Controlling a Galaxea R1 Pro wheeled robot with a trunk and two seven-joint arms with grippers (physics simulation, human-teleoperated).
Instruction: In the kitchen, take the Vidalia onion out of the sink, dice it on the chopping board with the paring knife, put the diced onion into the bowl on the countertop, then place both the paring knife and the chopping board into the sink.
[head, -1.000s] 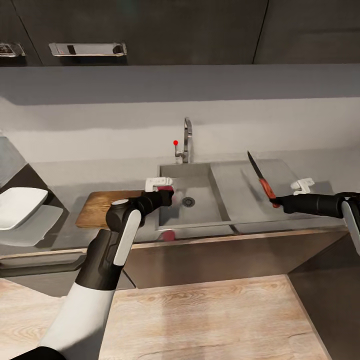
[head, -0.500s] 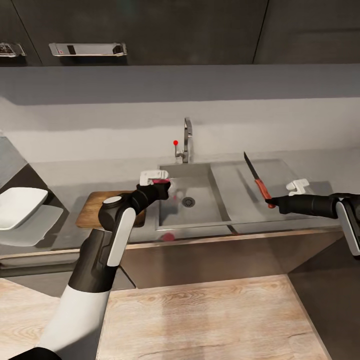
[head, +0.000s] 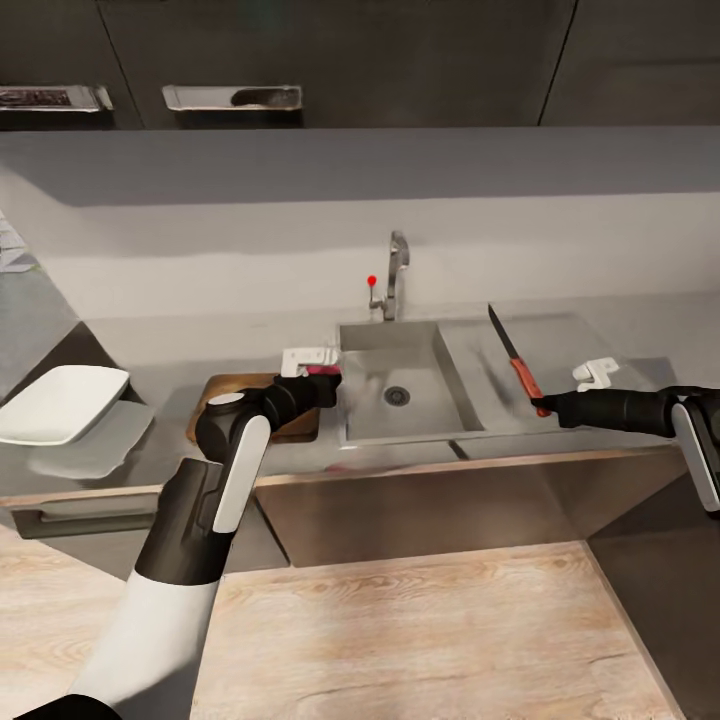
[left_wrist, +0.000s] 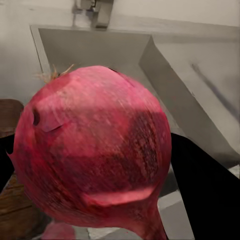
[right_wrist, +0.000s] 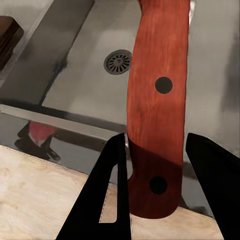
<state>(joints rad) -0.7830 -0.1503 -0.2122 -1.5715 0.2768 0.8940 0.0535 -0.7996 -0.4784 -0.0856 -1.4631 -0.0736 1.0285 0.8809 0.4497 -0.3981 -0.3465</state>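
The pinkish-red Vidalia onion sits between the fingers of my left gripper, which is shut on it. It hangs over the right end of the brown chopping board, just left of the sink rim. My left arm hides much of the board. My right gripper is shut on the red-orange handle of the paring knife, above the drainboard. The dark blade points up and away. The white bowl stands on the countertop at far left.
A curved tap with a red knob rises behind the basin, whose drain shows. Dark wall cabinets hang overhead. Wooden floor lies in front of the dark base cabinets.
The camera has turned left, so the scene sits further right. My left gripper has carried the onion from over the basin's left side to the board's right end. The right gripper stayed at about the same height with the knife.
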